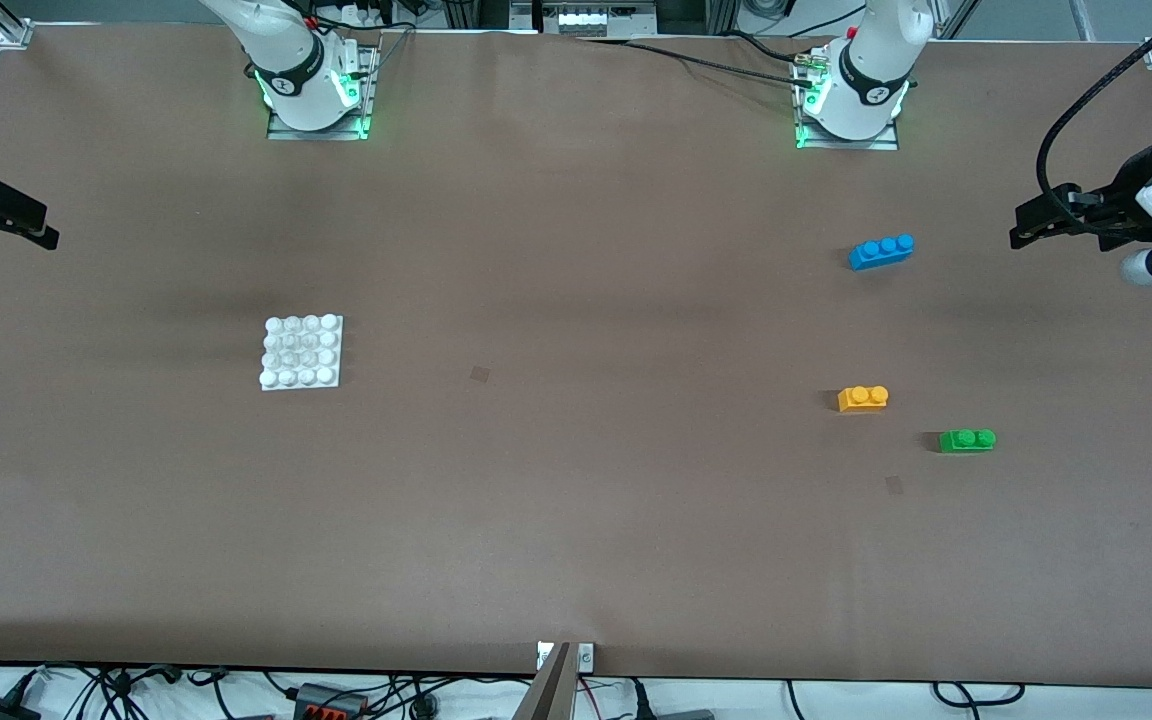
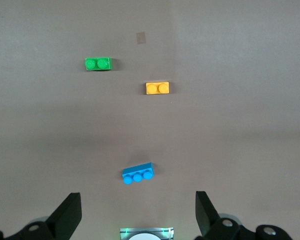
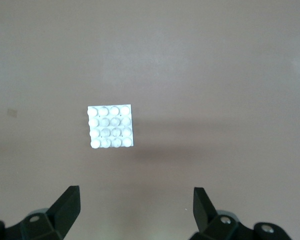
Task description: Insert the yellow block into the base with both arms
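My left gripper (image 2: 137,215) hangs wide open and empty at the left arm's end of the table; my right gripper (image 3: 135,212), equally spread, holds nothing above the base (image 1: 302,351). I should descend squarely onto the yellow block (image 1: 863,398), which lies between the blue brick (image 1: 881,250) and the green brick (image 1: 967,440), gripping its long sides.

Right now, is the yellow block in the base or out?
Out: the yellow block lies on the table, well apart from the base, whose studs are bare.

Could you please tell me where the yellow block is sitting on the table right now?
The yellow block lies on the table toward the left arm's end, just beside the green brick and nearer the front camera than the blue brick.
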`<state>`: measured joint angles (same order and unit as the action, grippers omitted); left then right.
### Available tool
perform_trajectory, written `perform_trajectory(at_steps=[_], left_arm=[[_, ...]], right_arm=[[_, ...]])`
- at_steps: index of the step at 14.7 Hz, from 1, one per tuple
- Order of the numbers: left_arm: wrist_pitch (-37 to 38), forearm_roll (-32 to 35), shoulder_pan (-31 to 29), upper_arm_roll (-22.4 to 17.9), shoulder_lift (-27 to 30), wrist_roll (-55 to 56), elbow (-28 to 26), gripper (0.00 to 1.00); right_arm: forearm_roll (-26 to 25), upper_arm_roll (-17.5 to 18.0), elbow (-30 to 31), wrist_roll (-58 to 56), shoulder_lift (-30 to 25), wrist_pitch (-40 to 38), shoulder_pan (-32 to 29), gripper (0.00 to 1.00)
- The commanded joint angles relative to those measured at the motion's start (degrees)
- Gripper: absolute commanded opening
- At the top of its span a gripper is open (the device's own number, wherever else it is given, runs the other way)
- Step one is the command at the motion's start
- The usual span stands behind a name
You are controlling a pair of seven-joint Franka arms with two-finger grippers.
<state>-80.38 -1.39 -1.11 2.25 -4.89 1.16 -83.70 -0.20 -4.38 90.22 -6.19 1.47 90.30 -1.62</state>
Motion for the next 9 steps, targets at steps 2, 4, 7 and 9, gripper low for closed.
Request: perform_trajectory(at_steps=[2,4,7,9], left_arm=[[0.6,-1.1,0.1,-0.1,0.3,0.2,0.1,1.00],[0.6,-1.1,0.0,-0.1,0.3,0.3,0.1,1.00],[0.6,-1.1,-0.1,-0.1,0.2,0.3,0.1,1.00],[0.6,-1.1,-0.1,-0.1,0.2,0.3,0.1,1.00]], right_arm=[[0.8,0.6,-0.4,2.0,0.3,0.8,-0.6,1.00],[0.9,0.6,-0.4,1.9,0.2,0.3,-0.5,1.00],[0.6,0.7,-0.5,1.5,0.6,0.1,-0.3,1.00],[0.5,0.7,-0.4,1.7,0.7,-2.1,0.0,1.00]])
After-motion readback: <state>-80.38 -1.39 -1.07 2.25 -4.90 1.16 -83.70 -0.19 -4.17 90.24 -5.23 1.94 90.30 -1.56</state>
